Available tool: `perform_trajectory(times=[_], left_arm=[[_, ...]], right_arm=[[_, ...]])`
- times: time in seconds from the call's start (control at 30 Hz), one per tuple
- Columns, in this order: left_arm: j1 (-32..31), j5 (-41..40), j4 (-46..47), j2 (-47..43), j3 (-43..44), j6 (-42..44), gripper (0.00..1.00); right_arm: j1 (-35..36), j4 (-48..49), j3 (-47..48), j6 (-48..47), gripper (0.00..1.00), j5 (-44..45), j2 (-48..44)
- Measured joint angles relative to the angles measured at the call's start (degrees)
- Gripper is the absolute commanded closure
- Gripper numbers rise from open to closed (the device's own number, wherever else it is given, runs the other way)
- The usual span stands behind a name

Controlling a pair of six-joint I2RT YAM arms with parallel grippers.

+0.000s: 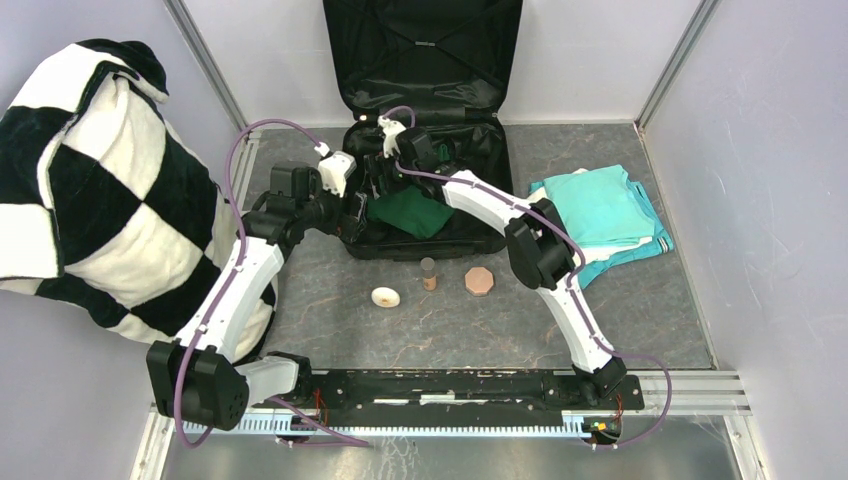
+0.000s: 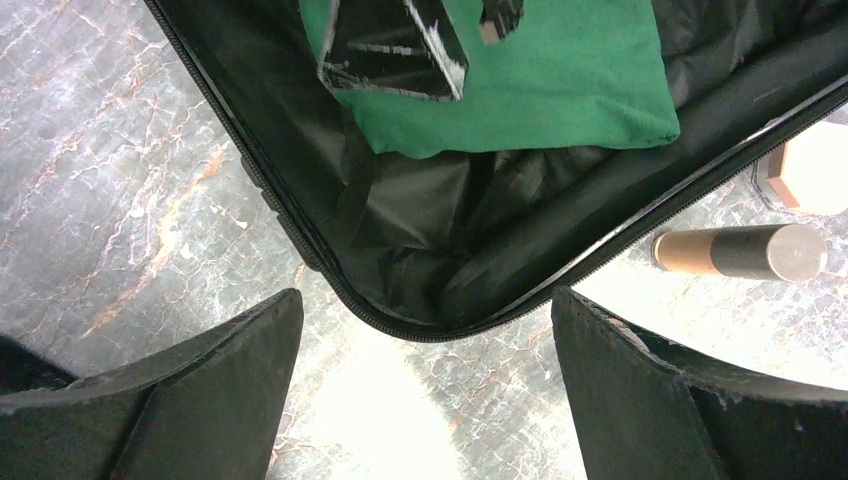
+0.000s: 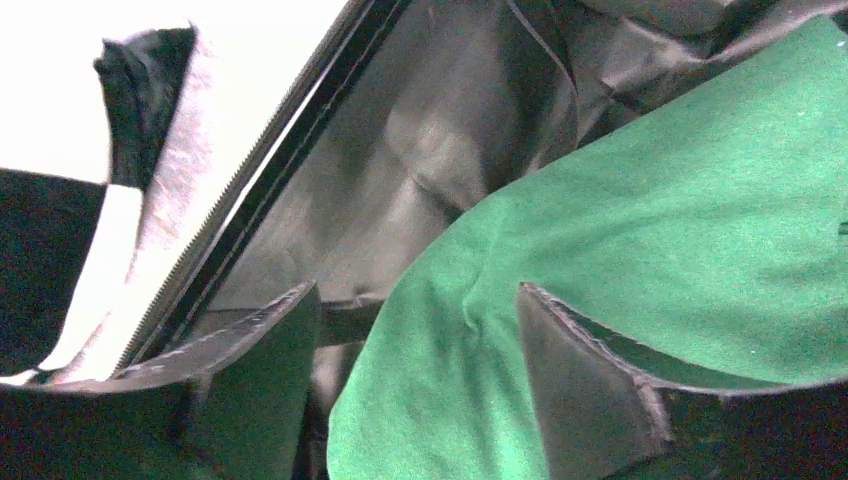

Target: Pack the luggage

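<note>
The luggage (image 1: 425, 60) lies open at the back centre, its lid upright against the wall and its black-lined base flat on the table. A folded dark green cloth (image 1: 412, 213) lies in the base; it also shows in the left wrist view (image 2: 560, 80) and the right wrist view (image 3: 640, 230). My right gripper (image 1: 385, 185) is open inside the base, just above the cloth's left edge (image 3: 416, 290). My left gripper (image 1: 352, 212) is open and empty over the base's near left corner rim (image 2: 428, 300).
A stack of folded teal and white clothes (image 1: 605, 212) lies right of the suitcase. A white round piece (image 1: 385, 296), a small cylinder (image 1: 428, 272) and a wooden octagon (image 1: 480, 281) sit in front of it. A black-and-white checkered blanket (image 1: 90, 190) is heaped at the left.
</note>
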Motion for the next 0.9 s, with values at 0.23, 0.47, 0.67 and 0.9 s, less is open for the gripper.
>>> perform_trajectory(times=[0.23, 0.47, 0.67, 0.9], left_arm=[[0.0, 0.0, 0.7, 1.0, -0.5, 0.0, 0.0], [-0.3, 0.0, 3.1, 8.9, 1.3, 0.0, 0.01], [-1.3, -2.6, 7.2, 20.1, 5.7, 0.0, 0.16], [-2.3, -5.6, 10.8, 29.5, 9.6, 0.0, 0.35]], right_arm=[[-5.1, 1.1, -1.8, 2.0, 0.1, -1.9, -1.8], [-14.2, -0.7, -8.6, 1.6, 0.18, 2.0, -10.4], [-18.7, -1.3, -9.9, 0.9, 0.32, 3.9, -11.5], [-17.5, -1.4, -9.7, 0.7, 0.43, 2.3, -7.3]])
